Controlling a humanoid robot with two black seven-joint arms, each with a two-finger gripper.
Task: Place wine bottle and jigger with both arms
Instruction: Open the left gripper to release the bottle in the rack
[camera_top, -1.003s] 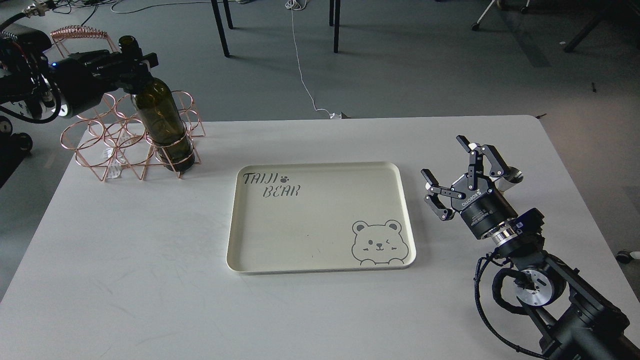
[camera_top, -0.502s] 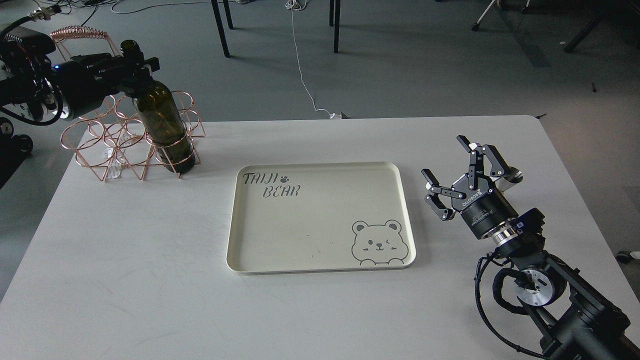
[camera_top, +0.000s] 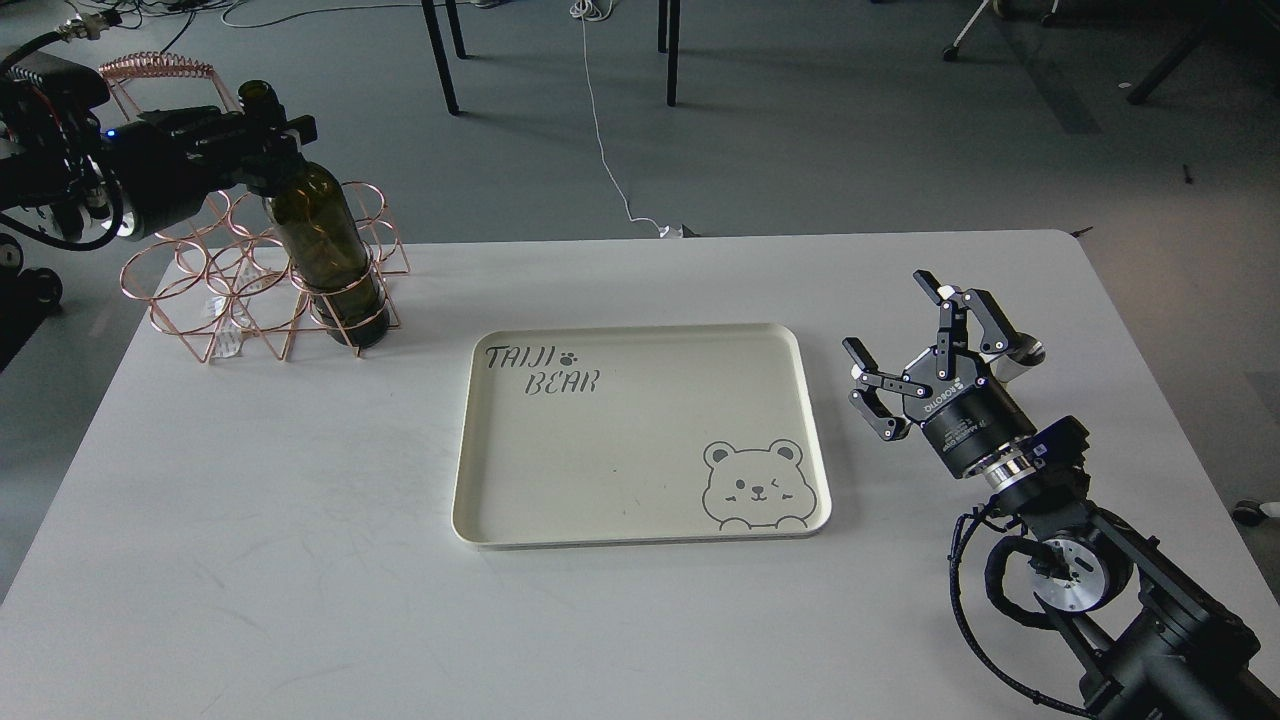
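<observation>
The dark olive-green wine bottle (camera_top: 325, 245) stands upright in a ring of the copper wire rack (camera_top: 230, 285) at the table's far left. My left gripper (camera_top: 272, 140) is shut on the bottle's neck, just below its mouth. My right gripper (camera_top: 900, 330) is open and empty at the right of the table, fingers spread and pointing away. The shiny steel jigger (camera_top: 1022, 357) stands just behind the right gripper's right finger, mostly hidden by it.
A cream tray (camera_top: 640, 520) with a bear drawing and "TAIJI BEAR" lettering lies in the middle of the white table, with nothing in it. Chair legs and a cable are on the floor beyond the table's far edge.
The left gripper and the bottle's top shifted slightly between one second ago and now. The right arm has not moved.
</observation>
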